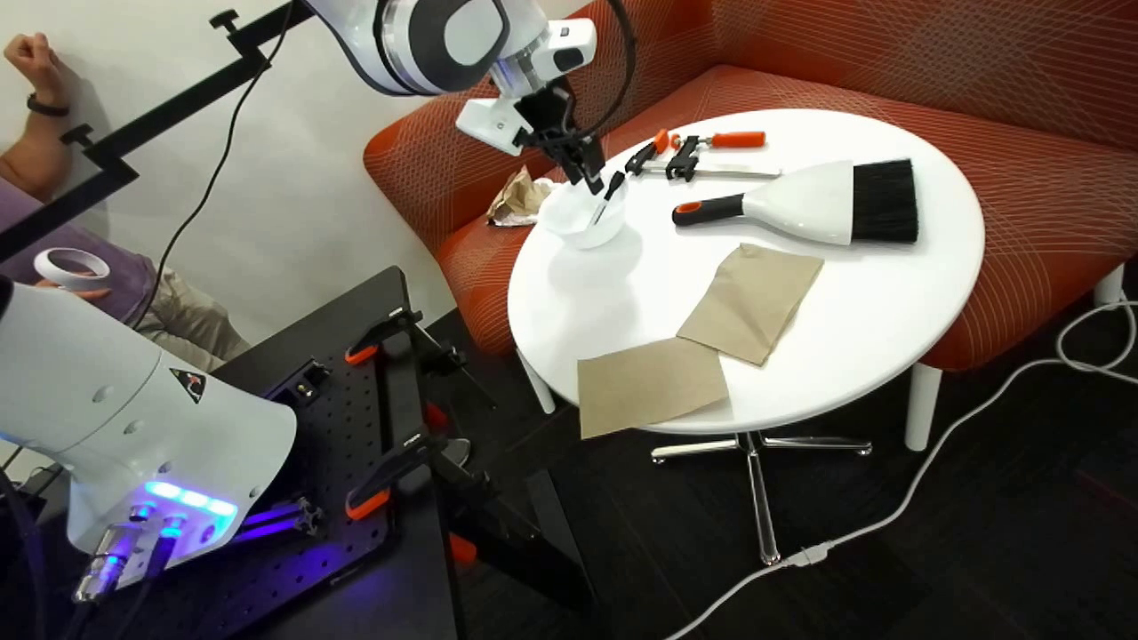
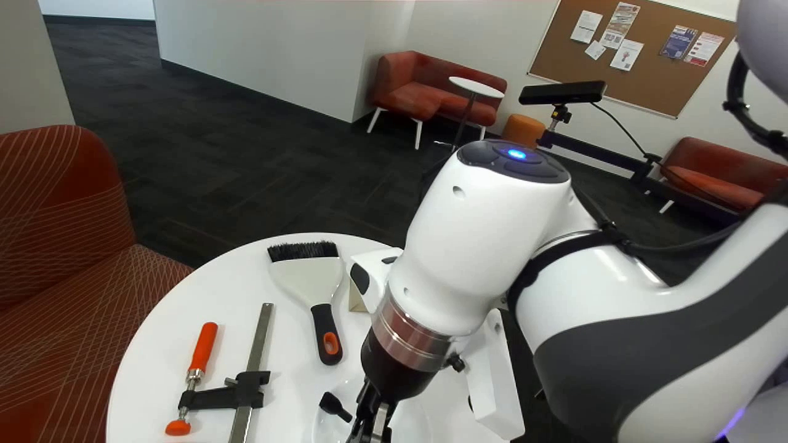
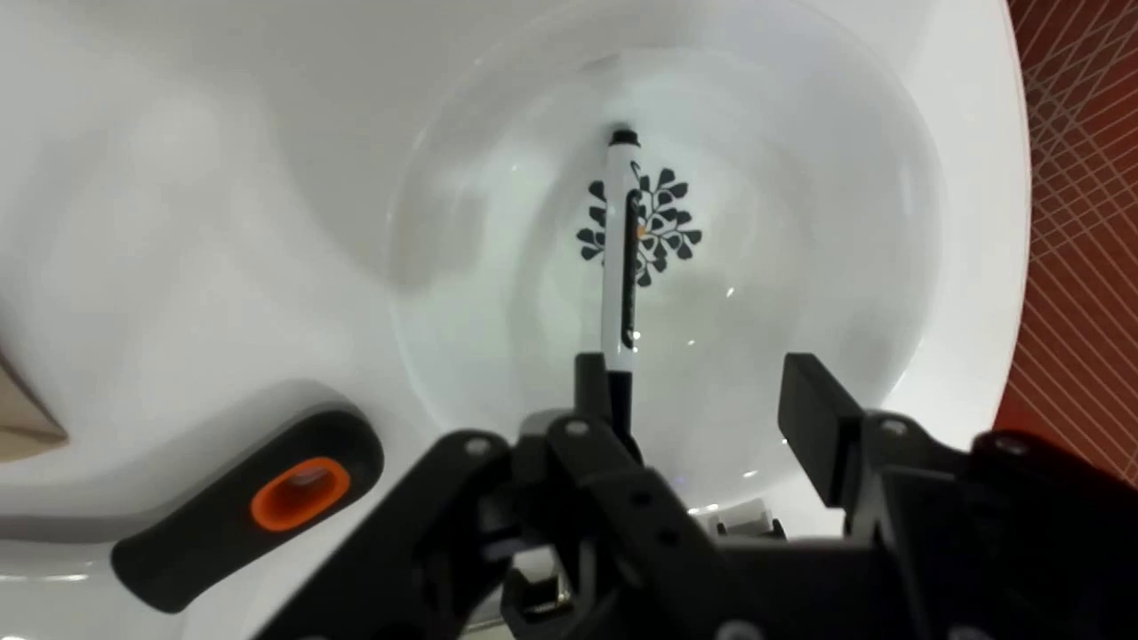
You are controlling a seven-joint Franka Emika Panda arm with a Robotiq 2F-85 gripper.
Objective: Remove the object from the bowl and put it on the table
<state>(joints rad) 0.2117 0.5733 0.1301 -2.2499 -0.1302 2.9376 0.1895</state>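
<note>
Marker point(image 3: 620, 249): lies inside the bowl point(image 3: 853, 178), barrel across the leaf print point(image 3: 669, 238), cap point(image 3: 621, 396) end raised toward the rim and nearest me.
Long axis: runs up and down the wrist view, so my squeeze goes roughly across the barrel.
Bowl: white, stands on the table point(image 1: 596, 324), the brush point(image 1: 805, 206) to one side, the bench point(image 3: 1085, 293) beyond the other.
Gripper point(image 3: 698, 378): part open above the bowl, pinching nothing.
Brush-side finger point(image 3: 590, 387): just beside the cap, hiding part of it; I cannot tell whether they touch.
Bench-side finger point(image 3: 822, 427): well apart from the marker.
Offset: the marker sits off-centre in my gap, toward the brush; in an exterior view too, the cap point(image 1: 615, 181) shows on that side of me.
Coming move: I judge it calls for a small shift toward the brush, until the barrel is midway, then down and squeeze.
Risk: dropping straight down, my near finger may land on the cap and roll the marker.
Set-down: lift clear of the rim, then lay it away from the brush, clamp point(image 2: 249, 389) and brown sheets point(image 1: 751, 302).
</note>
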